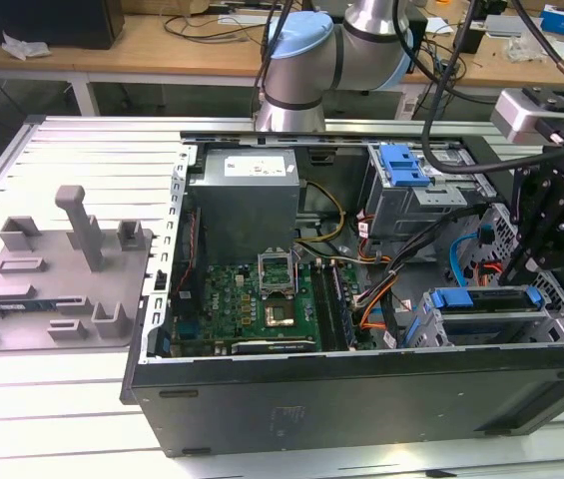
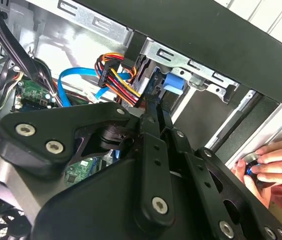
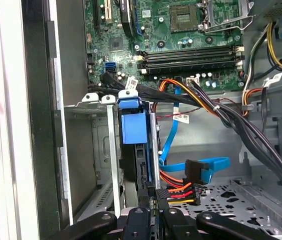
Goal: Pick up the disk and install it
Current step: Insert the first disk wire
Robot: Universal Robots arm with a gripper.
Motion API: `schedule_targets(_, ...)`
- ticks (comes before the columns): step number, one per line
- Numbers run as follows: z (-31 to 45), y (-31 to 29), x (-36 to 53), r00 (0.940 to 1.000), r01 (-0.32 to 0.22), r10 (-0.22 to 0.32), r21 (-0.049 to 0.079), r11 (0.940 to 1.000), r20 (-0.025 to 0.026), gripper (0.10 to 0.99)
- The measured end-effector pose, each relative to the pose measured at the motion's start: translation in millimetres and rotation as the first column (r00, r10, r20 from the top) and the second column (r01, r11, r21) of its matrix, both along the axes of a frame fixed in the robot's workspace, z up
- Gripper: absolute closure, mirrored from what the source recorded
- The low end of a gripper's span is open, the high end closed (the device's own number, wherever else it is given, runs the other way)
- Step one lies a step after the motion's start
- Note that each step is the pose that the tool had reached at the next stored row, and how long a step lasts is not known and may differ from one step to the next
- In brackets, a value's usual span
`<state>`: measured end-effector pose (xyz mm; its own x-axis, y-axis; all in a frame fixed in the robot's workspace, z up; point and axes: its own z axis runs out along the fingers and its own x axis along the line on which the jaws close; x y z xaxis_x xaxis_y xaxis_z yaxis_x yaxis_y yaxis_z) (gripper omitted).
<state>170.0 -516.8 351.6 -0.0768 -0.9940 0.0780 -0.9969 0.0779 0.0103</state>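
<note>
Blue-framed, the disk (image 1: 486,299) sits in the lower drive cage (image 1: 431,334) at the exterior view's right of the open computer case (image 1: 361,399), which lies on the ribbed metal counter (image 1: 62,419). The gripper (image 1: 529,261) hangs just above the disk's end.

In the second wrist view, the fingers (image 2: 148,125) are drawn close together and reach toward the disk's blue bracket (image 2: 173,82). A person's hands hold a small object beside the case.

In the first wrist view, the disk (image 3: 141,167) stands edge-on in the cage slot (image 3: 88,150), and the fingers (image 3: 150,207) are narrow at its near end. Whether they pinch it cannot be told. A blue data cable (image 3: 200,167) lies loose beside it.

The pick-up looks done and the disk appears largely in its bay, though full seating is not confirmed.
</note>
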Motion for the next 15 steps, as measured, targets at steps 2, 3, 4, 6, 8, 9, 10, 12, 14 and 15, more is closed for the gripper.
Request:
schedule_targets(2,0.1,-0.6,0.0,1.0000,-0.003,0.003,0.000,1.0000,0.0004,0.922)
schedule_targets(3,0.0,-1.0,0.0,1.0000,-0.005,0.005,0.000,1.0000,0.0007,0.922)
schedule_targets(4,0.0,-1.2,0.0,1.0000,-0.006,0.006,0.000,1.0000,0.0008,0.922)
schedule_targets(6,0.0,-1.3,-0.1,1.0000,-0.006,0.006,0.000,1.0000,0.0008,0.922)
schedule_targets(8,0.0,-1.4,-0.1,1.0000,-0.007,0.007,0.000,1.0000,0.0007,0.922)
schedule_targets(9,0.0,-1.4,0.0,1.0000,-0.007,0.007,0.000,1.0000,0.0008,0.922)
schedule_targets(10,0.0,-1.4,0.0,1.0000,-0.007,0.007,0.000,1.0000,0.0007,0.922)
schedule_targets(12,0.0,-1.4,-0.1,1.0000,-0.007,0.007,0.000,1.0000,0.0007,0.922)
schedule_targets(14,0.0,-1.5,0.0,1.0000,-0.007,0.007,0.000,1.0000,0.0008,0.922)
schedule_targets(15,0.0,-2.0,-0.1,1.0000,-0.007,0.007,0.000,1.0000,0.0008,0.922)
